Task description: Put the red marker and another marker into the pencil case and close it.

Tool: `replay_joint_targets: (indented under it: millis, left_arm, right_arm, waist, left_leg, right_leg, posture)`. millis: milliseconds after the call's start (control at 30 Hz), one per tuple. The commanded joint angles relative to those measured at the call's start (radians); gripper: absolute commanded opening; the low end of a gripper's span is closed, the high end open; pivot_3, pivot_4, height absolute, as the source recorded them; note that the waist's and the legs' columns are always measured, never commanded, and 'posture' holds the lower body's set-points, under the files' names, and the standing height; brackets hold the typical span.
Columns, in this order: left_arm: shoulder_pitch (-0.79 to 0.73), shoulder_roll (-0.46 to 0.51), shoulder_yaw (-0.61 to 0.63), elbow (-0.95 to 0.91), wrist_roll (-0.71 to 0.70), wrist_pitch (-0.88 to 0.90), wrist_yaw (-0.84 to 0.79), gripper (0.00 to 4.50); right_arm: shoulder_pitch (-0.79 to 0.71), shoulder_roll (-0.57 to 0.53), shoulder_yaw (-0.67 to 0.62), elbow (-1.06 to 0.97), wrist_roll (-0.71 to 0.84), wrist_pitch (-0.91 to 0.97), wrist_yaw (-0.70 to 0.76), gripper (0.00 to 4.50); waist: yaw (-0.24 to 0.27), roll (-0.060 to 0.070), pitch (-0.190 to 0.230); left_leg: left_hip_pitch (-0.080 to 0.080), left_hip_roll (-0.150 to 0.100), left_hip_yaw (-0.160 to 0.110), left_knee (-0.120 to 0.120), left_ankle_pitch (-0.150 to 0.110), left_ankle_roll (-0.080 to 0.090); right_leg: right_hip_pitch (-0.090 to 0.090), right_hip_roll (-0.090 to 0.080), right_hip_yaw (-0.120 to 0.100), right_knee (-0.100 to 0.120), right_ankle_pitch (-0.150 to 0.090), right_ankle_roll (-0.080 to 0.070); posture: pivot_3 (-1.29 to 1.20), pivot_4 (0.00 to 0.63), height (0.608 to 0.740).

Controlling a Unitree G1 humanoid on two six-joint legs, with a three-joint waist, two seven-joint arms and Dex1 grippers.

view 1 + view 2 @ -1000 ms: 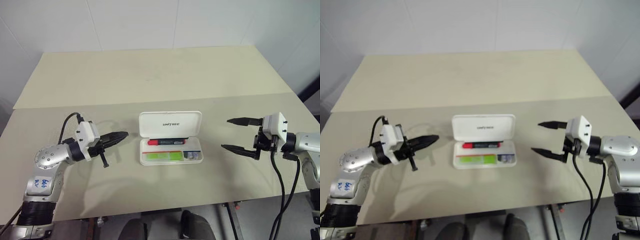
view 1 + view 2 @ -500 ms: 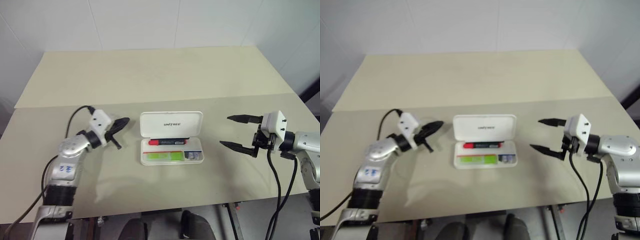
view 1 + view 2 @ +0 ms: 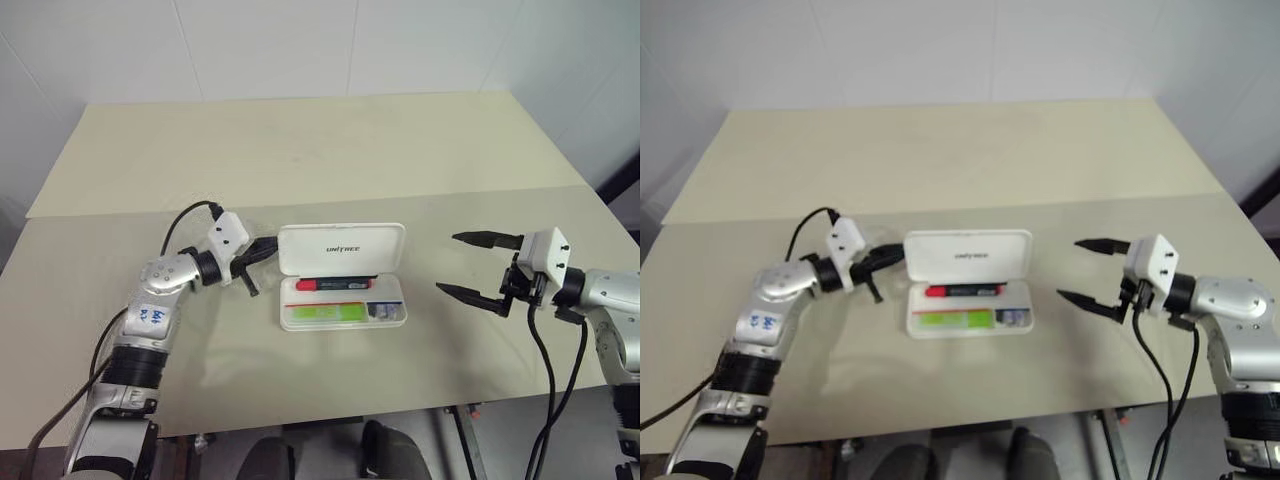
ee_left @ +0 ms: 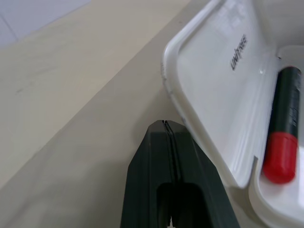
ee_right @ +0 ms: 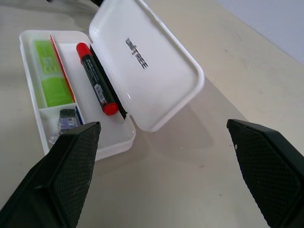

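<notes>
A white hard-plastic hinged pencil case (image 3: 342, 276) is sat open near the middle of the beige table (image 3: 300, 150), lid tipped up at the back. Inside, the slim black marker with the red end (image 3: 333, 284) is laid lengthwise along the back, right by the hinge. The flat light-green highlighter (image 3: 328, 313) is laid in the front compartment, with a small dark stub (image 3: 380, 311) boxed off to its right. The left gripper (image 3: 268, 246) is parked just beside the lid's left edge; the right gripper (image 3: 463, 264) is well off to the case's right.
</notes>
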Motion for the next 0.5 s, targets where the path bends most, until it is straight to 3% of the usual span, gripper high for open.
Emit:
replay_joint_targets:
  millis: [33, 267, 500]
  left_arm:
    - [-0.085, 0.030, -0.003, -0.059, -0.016, -0.005, -0.057, 0.03]
    - [-0.167, 0.036, -0.088, -0.055, 0.003, -0.044, -0.207, 0.03]
    - [-0.129, 0.030, -0.184, -0.116, -0.020, -0.036, -0.355, 0.03]
  right_arm:
    - [0.003, 0.009, -0.035, 0.011, 0.001, -0.045, -0.019, 4.50]
    - [0.017, 0.009, -0.040, 0.021, 0.001, -0.071, -0.035, 4.50]
    - [0.072, 0.000, -0.071, 0.000, 0.009, -0.076, -0.050, 4.50]
  waist:
    - [0.002, -0.001, 0.000]
    - [-0.003, 0.000, 0.000]
    - [-0.001, -0.001, 0.000]
  left_leg:
    - [0.000, 0.000, 0.000, 0.000, 0.000, 0.000]
    - [0.000, 0.000, 0.001, 0.000, 0.000, 0.000]
    - [-0.001, 0.000, 0.001, 0.000, 0.000, 0.000]
  right_leg:
    - [0.000, 0.000, 0.000, 0.000, 0.000, 0.000]
    - [0.000, 0.000, -0.001, 0.000, 0.000, 0.000]
    - [0.000, 0.000, -0.001, 0.000, 0.000, 0.000]
  posture:
    - [0.00, 0.150, 0.740]
    - [0.00, 0.150, 0.740]
    - [0.00, 0.150, 0.740]
